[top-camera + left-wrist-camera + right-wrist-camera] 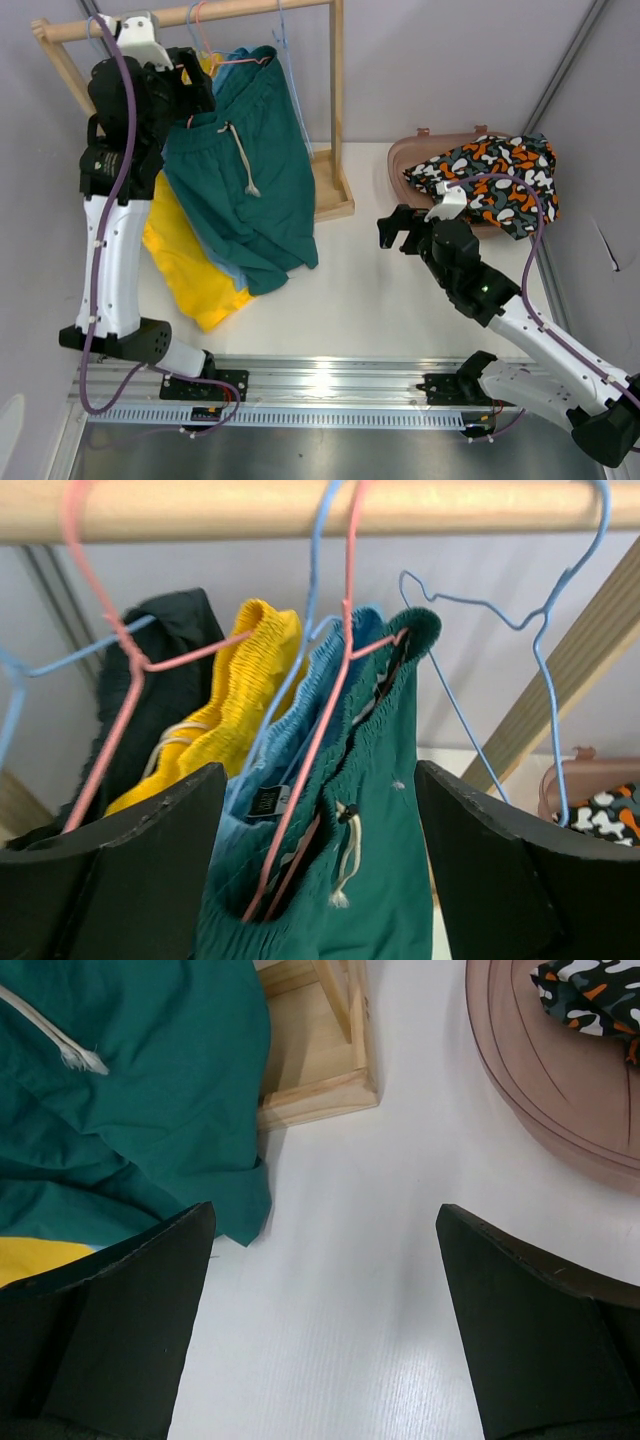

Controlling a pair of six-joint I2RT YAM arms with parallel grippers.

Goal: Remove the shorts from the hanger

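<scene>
Teal green shorts with a white drawstring hang on a pink hanger from the wooden rod. Behind them hang light blue shorts, yellow shorts and black shorts. My left gripper is raised at the rod and open; in its wrist view the teal waistband lies between the spread fingers. The orange-black-white patterned shorts lie in the brown basket. My right gripper is open and empty above the white table, between the rack and the basket.
An empty blue hanger hangs to the right of the teal shorts. The rack's wooden base stands on the table by the teal hem. The basket's rim shows at the right of the right wrist view.
</scene>
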